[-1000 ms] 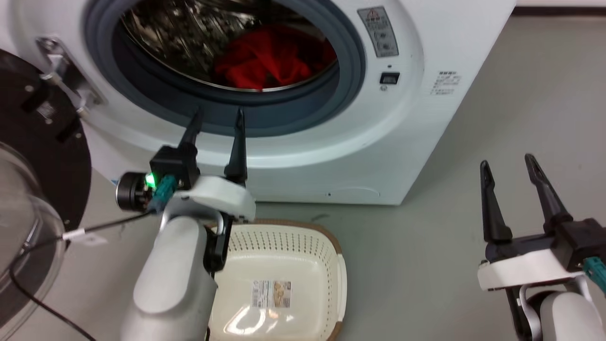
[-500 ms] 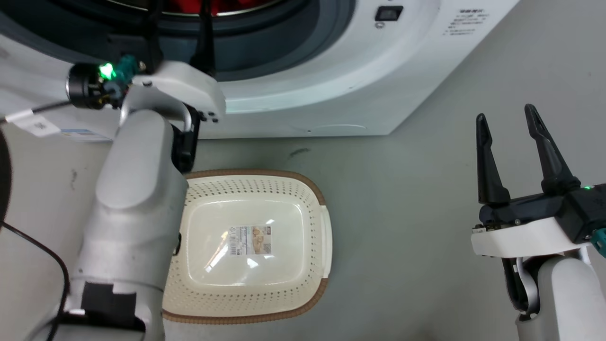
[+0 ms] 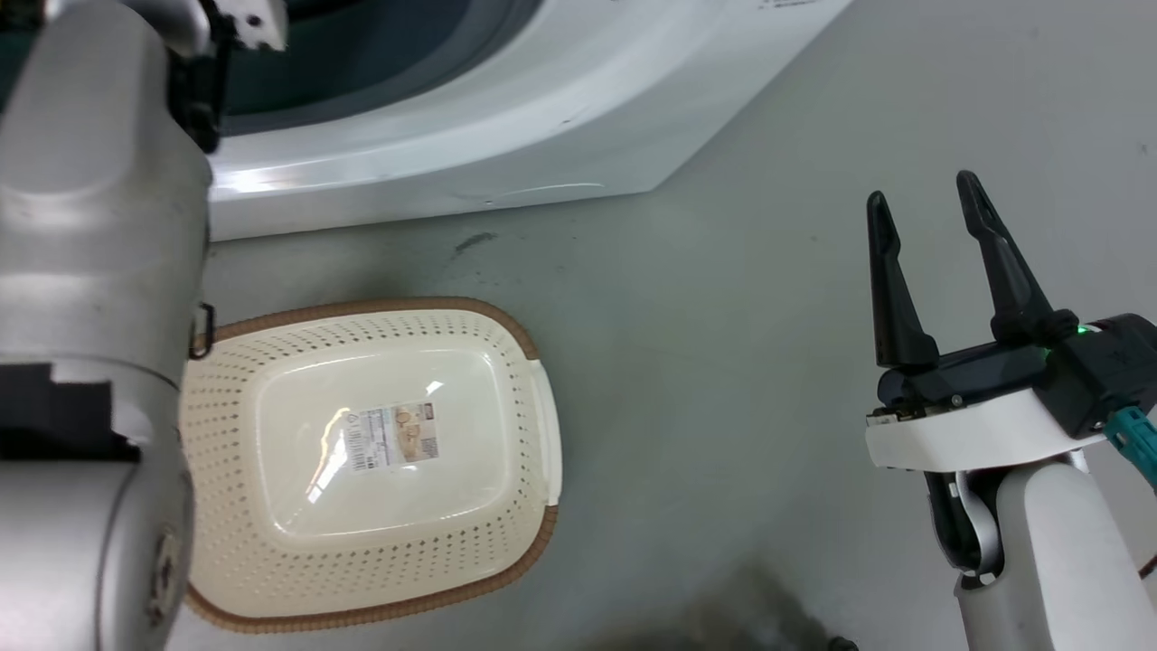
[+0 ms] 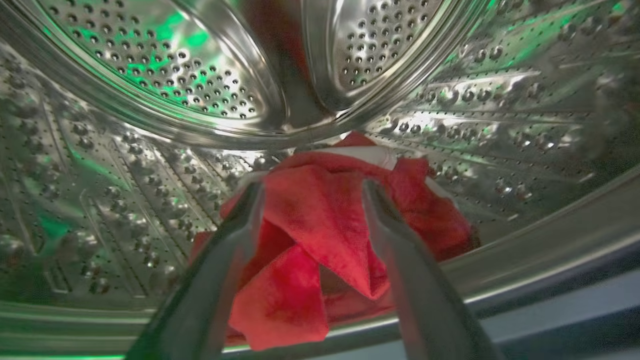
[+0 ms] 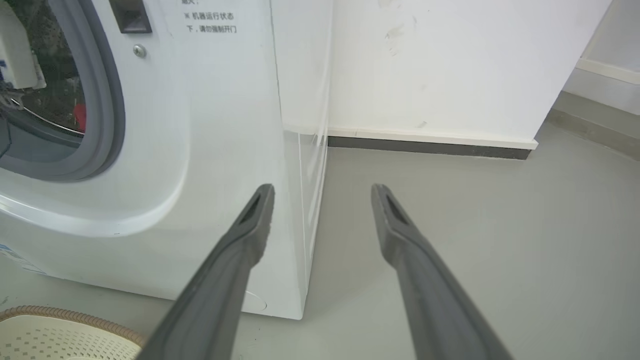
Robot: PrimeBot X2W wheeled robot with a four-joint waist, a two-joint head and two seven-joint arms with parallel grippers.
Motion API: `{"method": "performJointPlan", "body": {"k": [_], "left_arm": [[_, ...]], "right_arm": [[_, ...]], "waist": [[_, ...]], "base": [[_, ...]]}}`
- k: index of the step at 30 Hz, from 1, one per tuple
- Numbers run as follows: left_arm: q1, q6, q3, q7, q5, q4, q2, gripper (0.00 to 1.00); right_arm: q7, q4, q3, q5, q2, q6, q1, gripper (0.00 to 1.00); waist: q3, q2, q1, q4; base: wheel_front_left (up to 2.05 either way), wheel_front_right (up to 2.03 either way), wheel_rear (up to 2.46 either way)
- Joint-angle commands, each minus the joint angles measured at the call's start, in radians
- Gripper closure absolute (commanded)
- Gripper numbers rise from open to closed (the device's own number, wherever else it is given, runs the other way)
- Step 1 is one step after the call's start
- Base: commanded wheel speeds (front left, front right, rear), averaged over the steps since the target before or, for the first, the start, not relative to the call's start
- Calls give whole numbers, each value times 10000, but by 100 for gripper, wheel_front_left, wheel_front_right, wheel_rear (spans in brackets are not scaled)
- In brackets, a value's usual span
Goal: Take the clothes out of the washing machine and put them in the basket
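The red clothes (image 4: 320,235) lie crumpled at the bottom of the washing machine's steel drum (image 4: 165,90), white stripes at the far end. My left gripper (image 4: 310,192) is open inside the drum, its fingers either side of a fold of the fabric. In the head view the left forearm (image 3: 90,271) reaches up into the washing machine (image 3: 506,117). The cream basket (image 3: 371,461) sits on the floor in front of the machine, holding nothing. My right gripper (image 3: 922,199) hovers open over bare floor to the basket's right. A sliver of red clothes (image 5: 80,117) shows through the door opening.
Grey floor (image 3: 723,362) surrounds the basket. A white wall with a dark baseboard (image 5: 430,147) runs behind and right of the washing machine (image 5: 210,150). The basket's rim (image 5: 65,316) shows at the lower left of the right wrist view.
The head camera has tilted down, so the machine's opening has mostly left the top of the view. The left arm has reached further into the drum. The right gripper stays open.
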Motion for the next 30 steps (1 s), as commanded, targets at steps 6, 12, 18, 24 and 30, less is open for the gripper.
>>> {"method": "performJointPlan", "body": {"k": [6,12,18,24,30], "left_arm": [[-1467,-412,-31,2241,-189,1477,643,0],[-2231,-414,-333,3532,-1,1782,914,0],[-2929,-393,-485,5024,-5,1957,1090,0],[-3229,-171,-494,6052,-110,2040,1261,100],[-2908,17,-512,5687,-208,1929,1355,100]], "right_arm": [[-44,-97,323,526,15,-5,-406,0],[-44,-134,554,802,12,-7,-556,0],[-45,-114,776,1171,11,-7,-642,0],[-43,-109,927,1447,11,-7,-646,0],[-44,-18,878,1538,11,-7,-610,0]], "waist": [[727,0,-1,-815],[1077,0,-1,-1154],[1307,0,-1,-1547],[1456,0,-1,-1815],[1394,0,-1,-1805]], "base": [[0,0,0],[0,0,0],[0,0,0],[0,0,0],[0,0,0]]}}
